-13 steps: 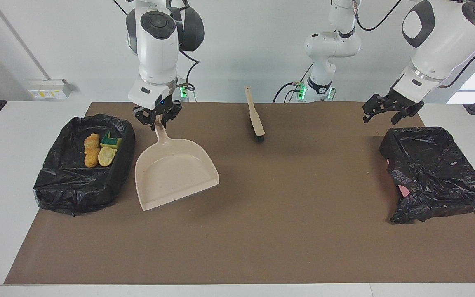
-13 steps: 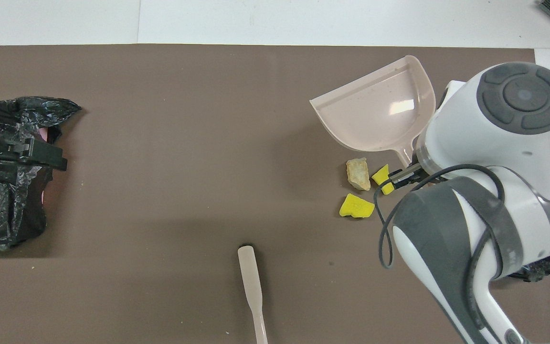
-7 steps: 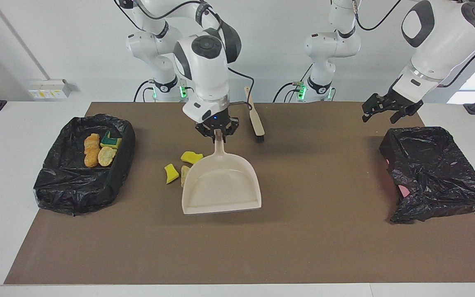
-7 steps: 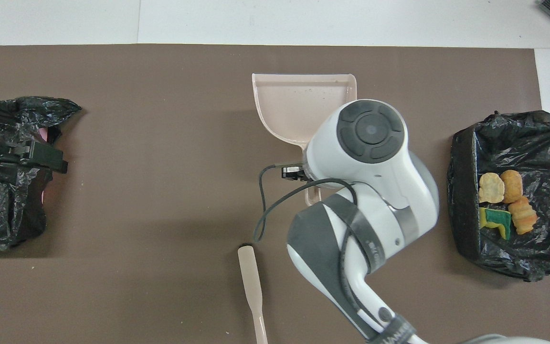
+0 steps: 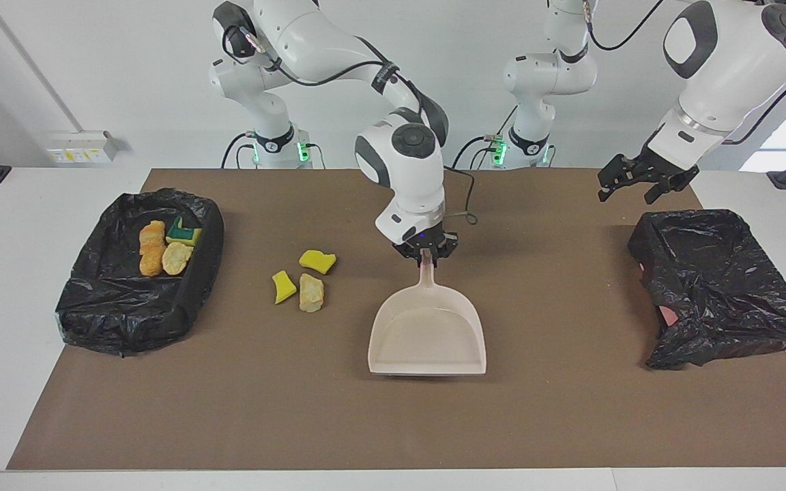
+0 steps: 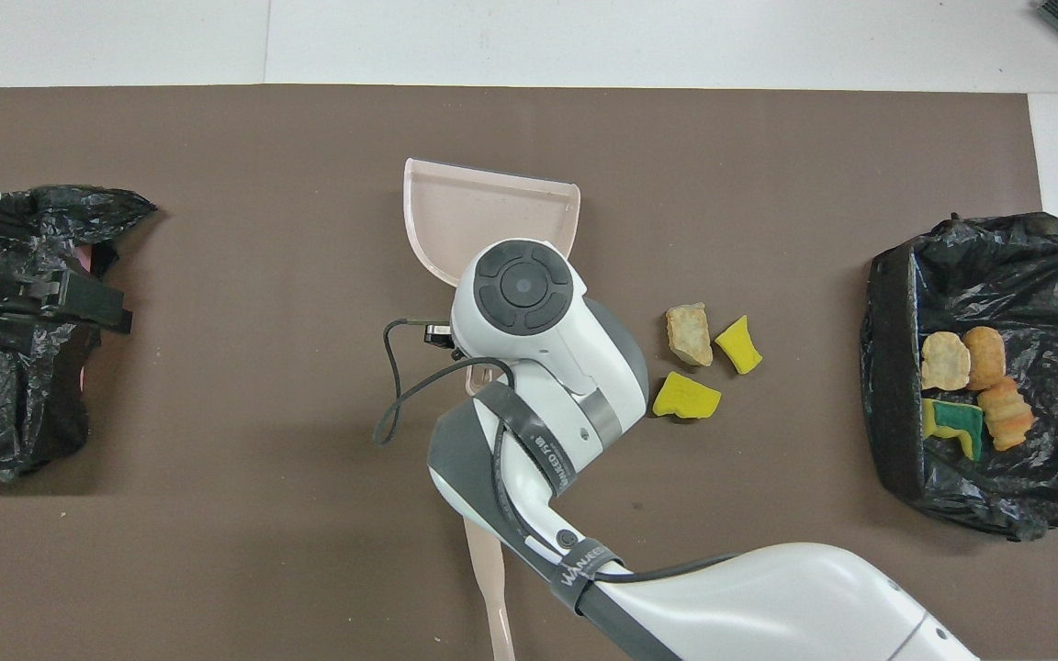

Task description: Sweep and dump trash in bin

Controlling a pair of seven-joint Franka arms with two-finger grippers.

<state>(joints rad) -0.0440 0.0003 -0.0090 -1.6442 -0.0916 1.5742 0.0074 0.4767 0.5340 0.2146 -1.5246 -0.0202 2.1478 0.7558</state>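
Observation:
My right gripper [image 5: 424, 251] is shut on the handle of the beige dustpan [image 5: 427, 334], low over the middle of the mat, mouth facing away from the robots. The pan [image 6: 492, 220] is empty. Three loose trash scraps lie on the mat beside it, toward the right arm's end: two yellow sponge chunks [image 5: 316, 260] [image 5: 283, 287] and a beige lump [image 5: 311, 292]. Overhead they show as beige [image 6: 689, 333] and yellow [image 6: 738, 344] [image 6: 685, 397]. Several more scraps [image 5: 164, 249] lie in the black-lined bin [image 5: 127, 300]. My left gripper [image 5: 642, 184] waits open above the other bin.
A second black-bagged bin [image 5: 720, 286] stands at the left arm's end of the mat. The brush's beige handle [image 6: 492, 578] shows under my right arm, nearer to the robots than the dustpan; its bristles are hidden. The brown mat [image 5: 393, 423] covers the table.
My right gripper carried the dustpan from beside the filled bin past the three loose scraps to the middle of the mat. The left arm has barely moved.

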